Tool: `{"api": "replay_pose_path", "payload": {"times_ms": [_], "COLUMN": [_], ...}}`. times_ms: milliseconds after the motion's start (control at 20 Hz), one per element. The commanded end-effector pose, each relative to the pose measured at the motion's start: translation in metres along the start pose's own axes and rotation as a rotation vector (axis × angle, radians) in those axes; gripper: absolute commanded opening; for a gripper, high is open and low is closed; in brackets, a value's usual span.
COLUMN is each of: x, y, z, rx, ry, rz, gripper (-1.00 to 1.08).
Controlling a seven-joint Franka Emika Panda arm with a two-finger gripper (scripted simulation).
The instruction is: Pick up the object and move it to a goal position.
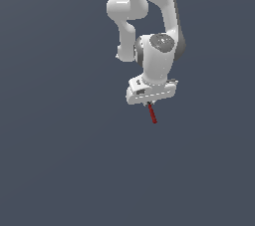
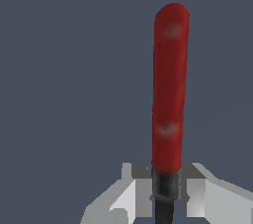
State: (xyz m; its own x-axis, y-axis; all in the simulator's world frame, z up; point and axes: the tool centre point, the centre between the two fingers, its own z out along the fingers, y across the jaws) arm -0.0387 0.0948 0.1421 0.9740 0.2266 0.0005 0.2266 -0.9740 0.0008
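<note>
The object is a thin red rod (image 1: 153,114) with a short dark tip at its upper end. It hangs from under my white gripper (image 1: 149,103) near the middle of the exterior view, slightly tilted. In the wrist view the red rod (image 2: 169,90) stands out from between my fingers (image 2: 136,196), and its dark tip (image 2: 164,188) sits clamped between them. My gripper (image 2: 165,196) is shut on the rod's dark end. The fingertips are mostly hidden under the hand in the exterior view.
A plain dark grey surface (image 1: 60,160) fills both views. The white arm (image 1: 149,16) rises above the gripper to the picture's top edge. No marker for a goal position shows.
</note>
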Motion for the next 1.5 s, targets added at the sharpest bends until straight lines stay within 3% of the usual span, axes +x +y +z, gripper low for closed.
{"api": "replay_pose_path", "payload": {"times_ms": [0,750,1100,1450], "x": [0.002,0.020,0.026,0.029], "y": [-0.002,-0.012,-0.014,-0.015], "z": [-0.029,-0.178,-0.212,-0.222], "rx": [0.000,0.001,0.001,0.001], "ry": [0.000,0.000,0.000,0.000], "rz": [0.000,-0.001,-0.001,-0.001], "gripper": [-1.00,-1.00,-1.00,-1.00]}}
